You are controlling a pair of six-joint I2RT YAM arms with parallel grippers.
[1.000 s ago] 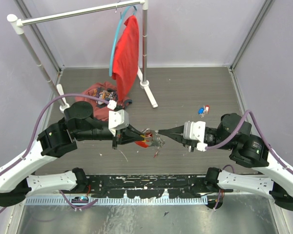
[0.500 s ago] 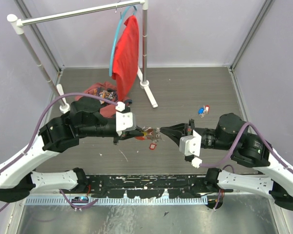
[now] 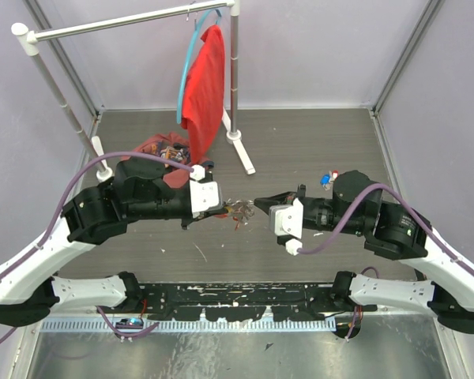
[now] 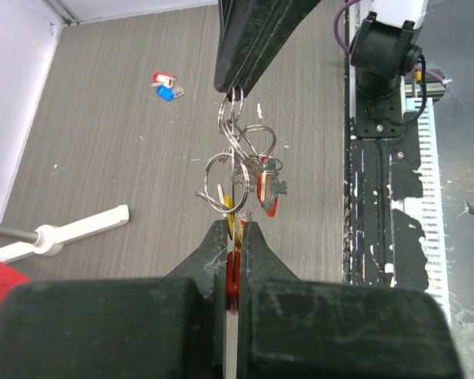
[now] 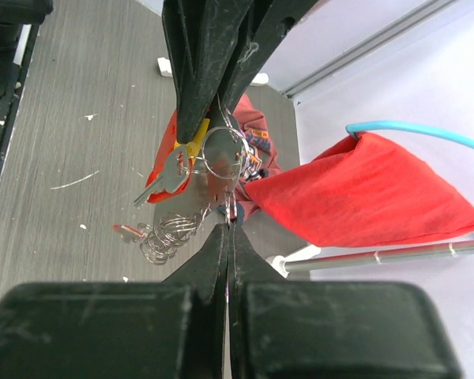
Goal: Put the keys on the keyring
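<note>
currently both arms meet above the middle of the table (image 3: 300,134), fingertips pointing at each other. the left gripper (image 3: 220,212) is pressed together on the red-and-yellow end of the keyring (image 3: 238,210) bunch. the right gripper (image 3: 257,203) is pinched tight on a thin wire loop at the other end. the bunch hangs stretched between them, lifted off the surface, its long axis running left to right along the line between the tips. a silver key (image 5: 164,180) and a cluster of linked wire rings dangle from it. the loose keys (image 3: 329,178), one red-headed and one blue-headed, lie on the table to the right and a little farther back, well apart from the bunch and near the right arm's wrist. i judge the right arm is the nearer one to fetch them, with the left arm holding the ring.
</note>
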